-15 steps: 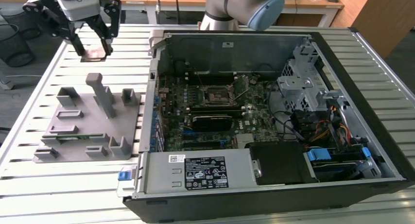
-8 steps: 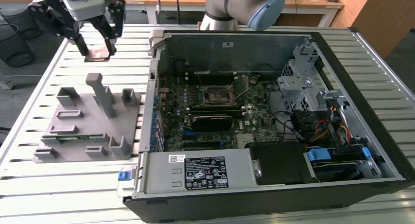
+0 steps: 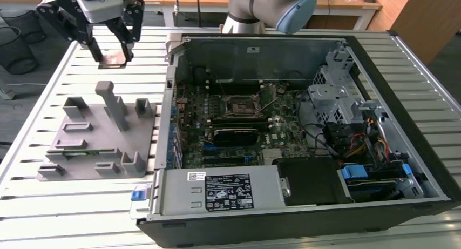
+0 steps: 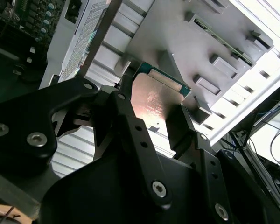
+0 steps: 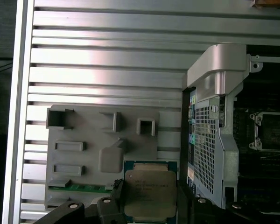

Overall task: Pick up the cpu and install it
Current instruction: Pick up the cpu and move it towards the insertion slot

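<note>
Gripper: the black metal gripper (image 3: 112, 58) has jointed, bolted links and two slim fingers, pinched on opposite edges of the cpu (image 3: 114, 61)
Cpu, place: held in the air well clear of the grey fixture (image 3: 101, 136), touching nothing but the finger pads; in the exterior view it hangs beyond the fixture's far end
Cpu, look: a small flat square; in the first wrist view its top (image 5: 150, 191) is a dull silver-grey metal plate with notched corners, sitting on a green board that shows as a thin border
Cpu, sheen: in the second wrist view the metal face (image 4: 156, 100) is smooth and catches a warm, bright glare, with the green edge along one side
Fixture: matte grey plastic, a flat base with square posts, one tall upright, and raised rectangular pockets and frames
Memory stick: a long thin green stick (image 3: 79, 149) lies in a slot along one edge of the fixture
Table: ribbed aluminium slats (image 3: 32, 146), pale and reflective, run under the fixture
Computer case: an open black and grey sheet-metal case (image 3: 252, 49) lies just beside the fixture, with a perforated side wall facing it
Socket: a dark square frame with a metal rim (image 3: 241, 105) sits on the board inside the case, well apart from the fixture
</note>
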### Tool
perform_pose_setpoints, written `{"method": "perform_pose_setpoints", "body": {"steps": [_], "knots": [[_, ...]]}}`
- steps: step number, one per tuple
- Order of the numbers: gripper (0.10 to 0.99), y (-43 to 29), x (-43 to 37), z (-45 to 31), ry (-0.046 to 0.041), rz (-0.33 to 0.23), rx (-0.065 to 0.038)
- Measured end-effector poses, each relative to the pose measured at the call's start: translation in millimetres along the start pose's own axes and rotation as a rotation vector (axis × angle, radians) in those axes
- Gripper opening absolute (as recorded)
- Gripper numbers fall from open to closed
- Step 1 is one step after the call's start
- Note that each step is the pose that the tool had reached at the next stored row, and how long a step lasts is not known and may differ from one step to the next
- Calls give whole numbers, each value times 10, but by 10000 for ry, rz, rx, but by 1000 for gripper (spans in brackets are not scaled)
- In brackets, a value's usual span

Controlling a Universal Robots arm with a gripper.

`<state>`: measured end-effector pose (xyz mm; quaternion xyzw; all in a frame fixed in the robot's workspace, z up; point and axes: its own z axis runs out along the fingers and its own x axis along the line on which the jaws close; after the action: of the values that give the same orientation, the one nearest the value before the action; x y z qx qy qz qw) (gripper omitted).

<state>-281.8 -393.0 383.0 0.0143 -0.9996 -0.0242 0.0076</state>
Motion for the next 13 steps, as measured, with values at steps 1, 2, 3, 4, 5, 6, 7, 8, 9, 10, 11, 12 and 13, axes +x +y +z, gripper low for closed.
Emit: {"method": "perform_pose_setpoints", "body": {"steps": [1,2,3,4,5,6,7,8,9,10,11,12,13], "knots": [[537,0,-8,0,0,0,0],[537,0,-17,0,0,0,0],[537,-1,-26,-1,1,0,0],[537,-1,-36,-1,0,0,0],[537,-1,-44,-1,0,0,0],[537,-1,-53,-1,0,0,0],[537,-1,-62,-1,0,0,0],[537,-2,-71,-1,0,0,0],[537,-2,-79,-1,0,0,0],[537,-2,-89,-1,0,0,0],[537,-2,-97,-1,0,0,-1],[537,-3,-105,-1,0,0,0],[537,-3,-114,-2,0,0,0]]}}
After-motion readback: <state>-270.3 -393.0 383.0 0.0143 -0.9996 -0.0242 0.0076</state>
